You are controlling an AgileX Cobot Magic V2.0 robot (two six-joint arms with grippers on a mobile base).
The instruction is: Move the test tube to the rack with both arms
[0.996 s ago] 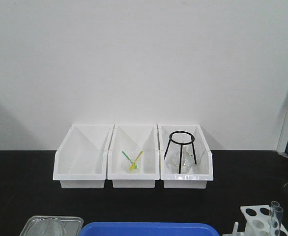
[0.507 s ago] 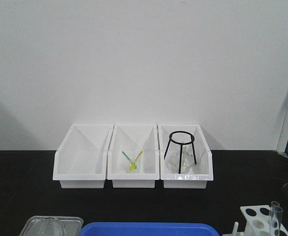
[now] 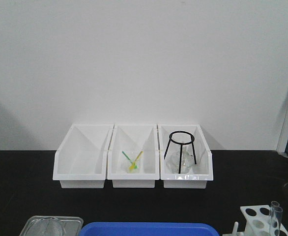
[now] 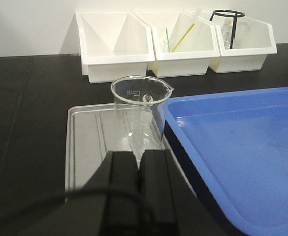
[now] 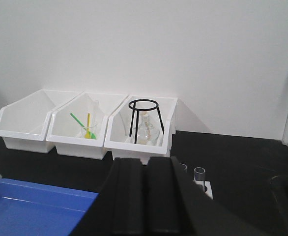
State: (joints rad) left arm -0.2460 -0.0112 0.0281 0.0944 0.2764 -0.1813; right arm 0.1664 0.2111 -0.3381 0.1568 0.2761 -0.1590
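Note:
The white rack (image 3: 255,217) sits at the bottom right of the front view, cut off by the frame edge. Two clear test tubes (image 3: 276,219) stand upright in it, close together. In the right wrist view one test tube (image 5: 199,176) stands just right of my right gripper (image 5: 146,164); a second rim (image 5: 183,167) peeks from behind its finger, and a corner of the rack (image 5: 208,188) shows. The right gripper is shut and empty. My left gripper (image 4: 140,158) is shut and empty, just in front of a clear glass beaker (image 4: 139,112). No arm shows in the front view.
The beaker stands on a grey tray (image 4: 85,142) beside a large blue tray (image 4: 242,147). Three white open-front bins (image 3: 133,156) line the back wall: the left one empty, the middle with green and yellow sticks, the right with a black tripod over a flask (image 3: 182,153).

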